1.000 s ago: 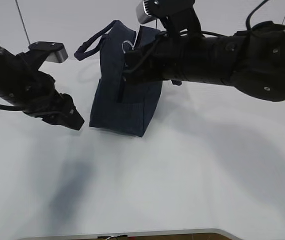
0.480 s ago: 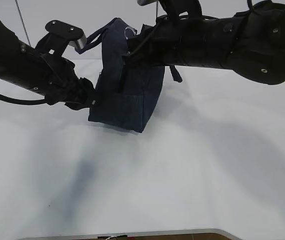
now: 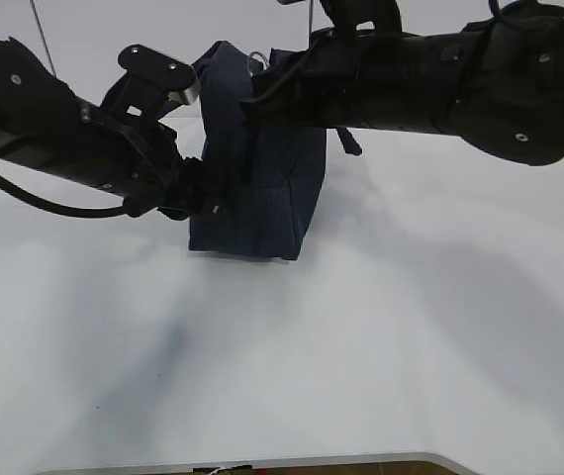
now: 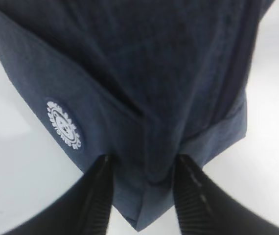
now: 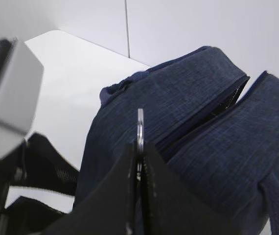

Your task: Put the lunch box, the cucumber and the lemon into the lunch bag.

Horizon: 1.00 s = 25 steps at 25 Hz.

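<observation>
Standing upright on the white bench (image 3: 381,356) is one lunch bag (image 3: 262,188), the only task item in sight; one bag, two arms and two end effectors make up the count. The bag is dark navy woven fabric with a fine ribbed grain, roughly box-shaped with soft folded corners, and sits toward the rear centre of the bench in the exterior view. One round white printed emblem (image 4: 63,125) with a toothed edge marks its side panel in the left wrist view. The left end effector (image 4: 142,196) has its two black ribbed fingers (image 4: 100,196) apart with a lower corner fold of the bag between them; it is closing on that corner but does not grip it yet. In the exterior view this same end effector (image 3: 198,193) meets the bag's left side low down. The right end effector (image 5: 139,191) has its fingers pressed together on one thin silver ring pull (image 5: 140,132), which stands on edge between them. Just beside the ring, the zipper opening (image 5: 218,110) runs as one dark slit across the bag's top, parted slightly; what lies inside cannot be told. One loop handle (image 5: 271,200) of thick navy webbing shows at the lower right of the right wrist view. The bench surface is smooth, matte and plain white.
</observation>
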Each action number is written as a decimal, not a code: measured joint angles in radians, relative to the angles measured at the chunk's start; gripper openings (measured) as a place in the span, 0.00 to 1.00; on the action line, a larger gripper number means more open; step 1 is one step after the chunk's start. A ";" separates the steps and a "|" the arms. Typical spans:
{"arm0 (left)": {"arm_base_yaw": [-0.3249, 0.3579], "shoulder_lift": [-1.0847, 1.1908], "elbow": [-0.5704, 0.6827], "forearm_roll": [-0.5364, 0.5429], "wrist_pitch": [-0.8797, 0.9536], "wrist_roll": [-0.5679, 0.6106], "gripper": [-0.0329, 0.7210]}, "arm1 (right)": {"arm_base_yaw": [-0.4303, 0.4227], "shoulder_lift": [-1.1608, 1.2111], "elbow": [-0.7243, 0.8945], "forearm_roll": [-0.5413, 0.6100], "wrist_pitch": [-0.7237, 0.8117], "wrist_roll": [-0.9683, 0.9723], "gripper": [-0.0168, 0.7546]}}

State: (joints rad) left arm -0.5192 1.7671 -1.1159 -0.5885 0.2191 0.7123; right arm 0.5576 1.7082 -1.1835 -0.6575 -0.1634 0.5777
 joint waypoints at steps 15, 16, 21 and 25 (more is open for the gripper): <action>-0.002 0.022 0.000 -0.031 0.036 0.000 0.05 | 0.000 0.007 -0.098 -0.008 0.117 0.003 0.03; -0.002 0.022 0.000 -0.031 0.040 0.000 0.05 | 0.000 0.013 -0.114 -0.010 0.131 0.003 0.03; -0.002 -0.017 0.037 -0.031 0.041 0.000 0.05 | 0.000 0.048 -0.195 -0.023 0.204 0.003 0.03; -0.002 -0.071 0.122 -0.031 0.000 0.000 0.05 | 0.007 0.082 -0.257 -0.025 0.257 0.003 0.03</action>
State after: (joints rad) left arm -0.5214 1.6958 -0.9943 -0.6199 0.2192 0.7123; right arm 0.5641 1.7897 -1.4401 -0.6821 0.0939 0.5808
